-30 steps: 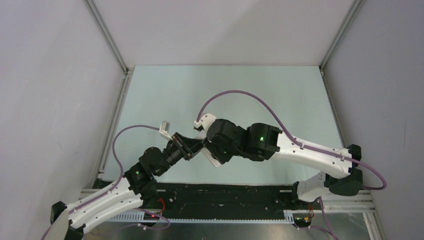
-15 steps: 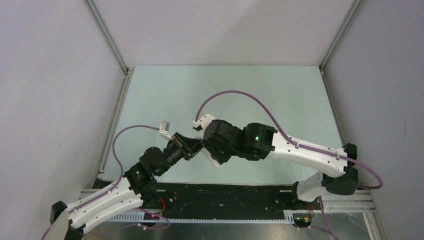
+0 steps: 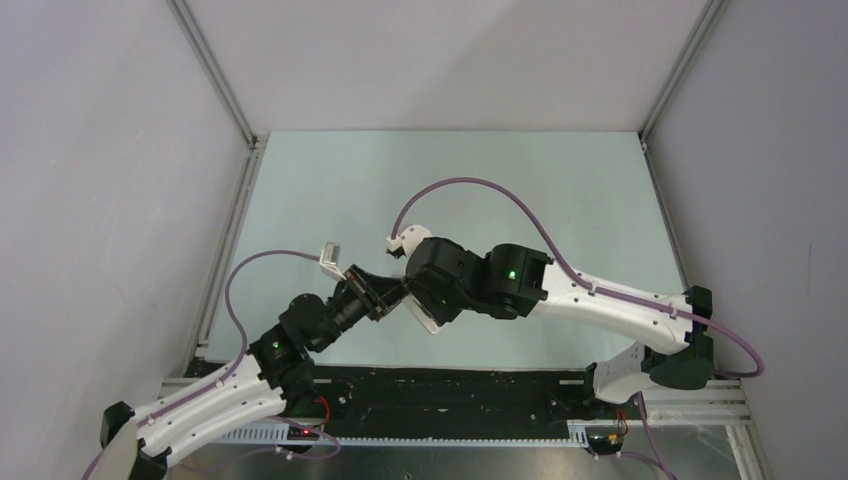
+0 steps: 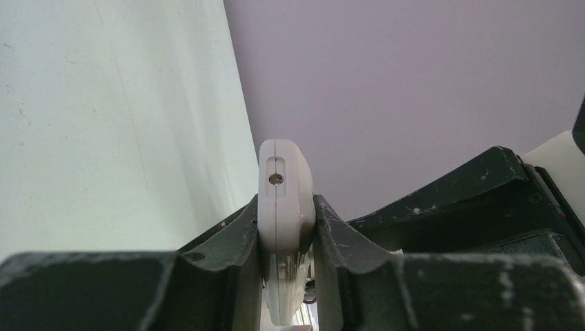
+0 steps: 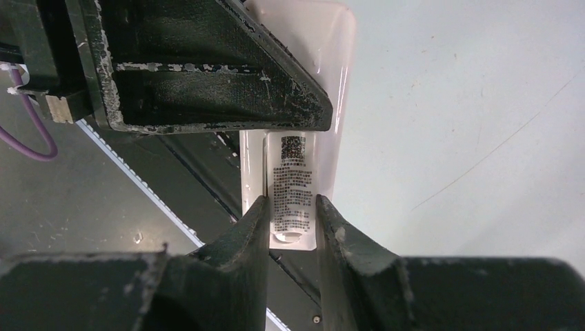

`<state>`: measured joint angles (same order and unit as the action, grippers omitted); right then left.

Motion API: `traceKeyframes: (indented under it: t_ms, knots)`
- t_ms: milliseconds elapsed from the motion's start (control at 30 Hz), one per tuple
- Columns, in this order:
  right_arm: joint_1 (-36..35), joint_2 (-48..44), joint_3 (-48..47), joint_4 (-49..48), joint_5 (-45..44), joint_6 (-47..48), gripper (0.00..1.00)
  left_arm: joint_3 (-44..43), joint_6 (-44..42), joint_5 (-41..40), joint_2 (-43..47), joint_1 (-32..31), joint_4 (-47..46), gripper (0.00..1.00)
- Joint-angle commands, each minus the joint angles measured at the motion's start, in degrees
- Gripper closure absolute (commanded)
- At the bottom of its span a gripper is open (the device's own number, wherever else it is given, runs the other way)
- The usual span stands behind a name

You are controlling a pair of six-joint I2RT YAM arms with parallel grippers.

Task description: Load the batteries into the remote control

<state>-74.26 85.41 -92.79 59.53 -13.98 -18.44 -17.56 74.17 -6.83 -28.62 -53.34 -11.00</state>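
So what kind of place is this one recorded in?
Probably a lab robot cell: plain grey walls framed by aluminium rails, a pale-green table, and two cabled arms bolted at its near edge.

remote control (image 5: 292, 181) between left hand (image 4: 286, 215) and right hand (image 5: 291, 211), over table (image 3: 450, 170)

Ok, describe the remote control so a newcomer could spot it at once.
Look above the near middle of the pale green table. The remote control is the white slab pinched between the left hand and right hand there. Only it carries a dark printed label.
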Motion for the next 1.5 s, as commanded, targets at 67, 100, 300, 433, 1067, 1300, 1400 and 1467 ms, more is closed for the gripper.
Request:
traceKeyframes:
  t_ms: [67, 100, 300, 433, 1067, 1300, 1400, 1467]
  knots:
    - [0.31, 0.20, -2.61, 0.64, -0.16, -0.88, 0.82, 0.09, 0.97, 0.13, 0.39, -0.12, -2.87, 1.00]
    - [0.28, 0.20, -2.64, 0.89, -0.10, -1.03, 0.82, 0.19, 0.93, -0.03, 0.45, -0.10, -2.83, 1.00]
    - [0.13, 0.07, -2.71, 1.37, 0.89, -1.32, 0.82, 0.58, 0.21, -0.74, 0.79, -0.11, -2.78, 1.00]
    - [0.13, 0.36, -3.00, 1.91, 1.48, -1.48, 0.82, 0.60, -0.45, -0.88, 0.72, -0.10, -2.74, 1.00]
    - [0.25, 2.03, -3.58, 3.22, 2.60, -2.02, 0.82, 0.43, -2.97, -1.43, -0.27, -0.10, -2.79, 1.00]
    - [1.06, 2.69, -4.17, 3.14, 2.15, -1.94, 0.82, 0.22, -3.13, -1.02, -0.79, -0.14, -2.78, 1.00]
    - [1.51, 2.75, -4.11, 3.03, 2.06, -2.08, 0.83, 0.25, -3.02, -0.87, -0.77, -0.15, -2.78, 1.00]
    - [1.82, 2.69, -4.04, 2.71, 2.30, -2.04, 0.82, 0.28, -2.92, -0.78, -0.65, -0.15, -2.87, 1.00]
